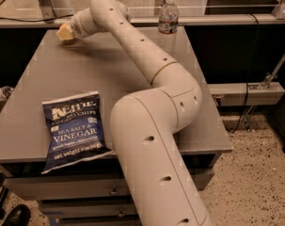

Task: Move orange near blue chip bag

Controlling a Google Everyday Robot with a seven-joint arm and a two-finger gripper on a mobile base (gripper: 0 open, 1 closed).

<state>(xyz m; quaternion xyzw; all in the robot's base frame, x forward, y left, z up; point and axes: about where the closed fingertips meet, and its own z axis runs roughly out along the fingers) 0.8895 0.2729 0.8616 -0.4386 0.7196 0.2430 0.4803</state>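
The arm (pixel 151 140) is creamy white, smooth and round, like fat tubes joined by rounded bends. It gets thinner toward the end. Small dark holes dot its sides. The gripper (pixel 66 32) caps the thin end, over the table's (pixel 48 79) far left corner.
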